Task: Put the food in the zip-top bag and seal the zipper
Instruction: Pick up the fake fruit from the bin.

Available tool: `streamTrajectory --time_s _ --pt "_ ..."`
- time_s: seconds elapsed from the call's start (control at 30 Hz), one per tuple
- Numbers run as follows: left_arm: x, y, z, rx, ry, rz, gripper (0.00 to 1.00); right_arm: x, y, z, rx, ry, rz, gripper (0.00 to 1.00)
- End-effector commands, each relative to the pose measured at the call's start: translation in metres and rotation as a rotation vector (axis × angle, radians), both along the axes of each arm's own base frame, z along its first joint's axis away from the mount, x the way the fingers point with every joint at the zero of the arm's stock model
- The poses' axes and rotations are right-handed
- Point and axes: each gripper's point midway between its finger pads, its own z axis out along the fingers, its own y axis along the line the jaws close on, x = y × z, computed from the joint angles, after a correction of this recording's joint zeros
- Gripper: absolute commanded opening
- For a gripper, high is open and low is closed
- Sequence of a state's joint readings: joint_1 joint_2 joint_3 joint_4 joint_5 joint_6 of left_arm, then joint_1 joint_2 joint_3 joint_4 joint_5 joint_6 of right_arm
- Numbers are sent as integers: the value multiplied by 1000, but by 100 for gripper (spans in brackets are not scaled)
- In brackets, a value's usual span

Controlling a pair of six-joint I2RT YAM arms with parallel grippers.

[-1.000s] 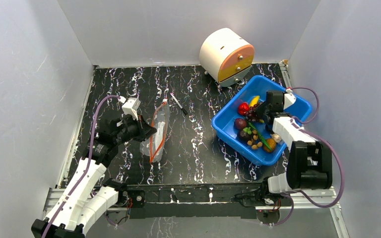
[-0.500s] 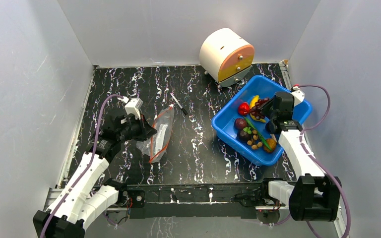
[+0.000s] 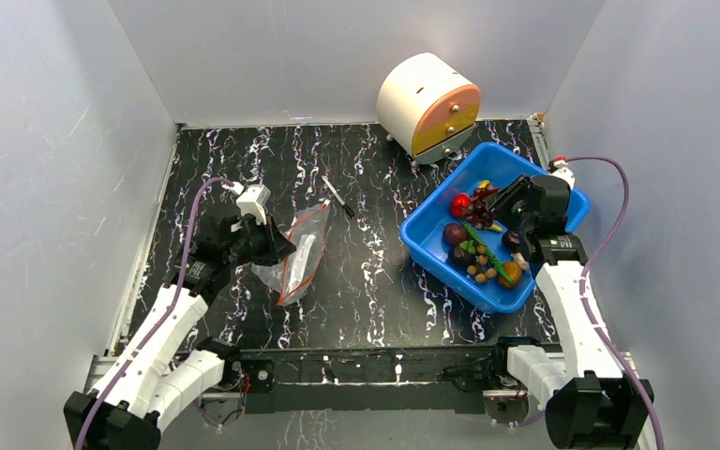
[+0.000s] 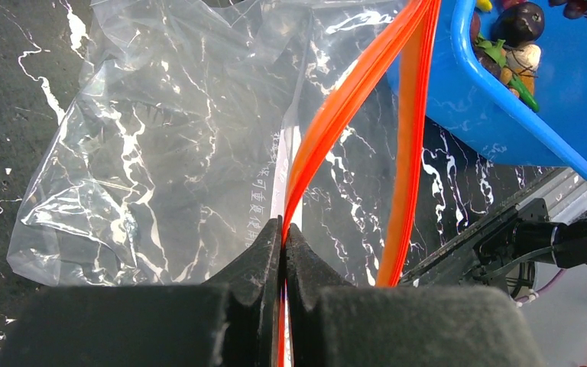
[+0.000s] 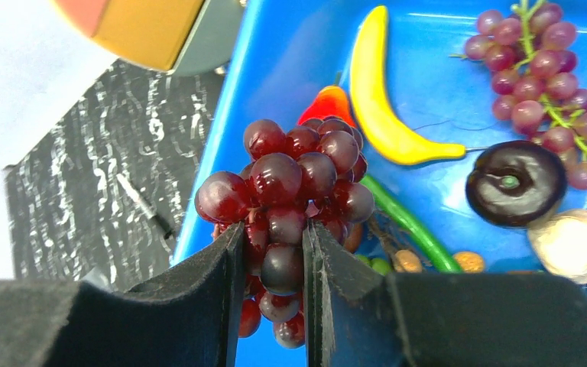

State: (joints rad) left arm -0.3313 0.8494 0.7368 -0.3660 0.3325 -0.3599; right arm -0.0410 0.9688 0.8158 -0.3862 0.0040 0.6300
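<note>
The clear zip-top bag (image 3: 297, 258) hangs left of centre over the table, its mouth held open. My left gripper (image 3: 277, 249) is shut on one side of the red-orange zipper strip (image 4: 329, 130); the other side (image 4: 411, 145) hangs apart from it. My right gripper (image 3: 489, 200) is shut on a dark purple-red grape bunch (image 5: 294, 180) and holds it above the blue bin (image 3: 431, 246). In the bin lie a yellow banana (image 5: 378, 95), a second grape bunch (image 5: 546, 76), a shiny red fruit (image 3: 459, 203) and a dark round fruit (image 5: 516, 182).
A thin black pen (image 3: 337, 196) lies on the table behind the bag. A white round drawer unit with an orange front (image 3: 428, 105) stands at the back, behind the bin. Grey walls close in the left, back and right sides. The bin holds more small foods (image 3: 484, 264).
My right gripper has risen with the grape bunch. My left gripper has barely moved and still holds the bag.
</note>
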Motion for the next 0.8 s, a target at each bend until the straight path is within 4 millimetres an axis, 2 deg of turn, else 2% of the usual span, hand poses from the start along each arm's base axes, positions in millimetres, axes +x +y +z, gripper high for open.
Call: streamTrajectory --time_s 0.0,0.17,0.37,0.6,0.67,0.77 --pt "9 -4 19 -24 -49 6 0 -2 23 62 58 -145 104 13" --pt "22 -13 30 -61 -81 -7 0 -10 37 87 86 -168 172 13" --pt "38 -16 35 -53 -86 6 0 -30 85 106 291 -195 378 13" --pt "46 -20 37 -68 -83 13 0 -45 100 127 368 -228 434 11" --pt "48 -24 48 -102 -99 13 0 -51 111 132 421 -221 464 11" --pt "52 -28 61 -158 -140 23 0 -55 118 140 444 -239 485 11"
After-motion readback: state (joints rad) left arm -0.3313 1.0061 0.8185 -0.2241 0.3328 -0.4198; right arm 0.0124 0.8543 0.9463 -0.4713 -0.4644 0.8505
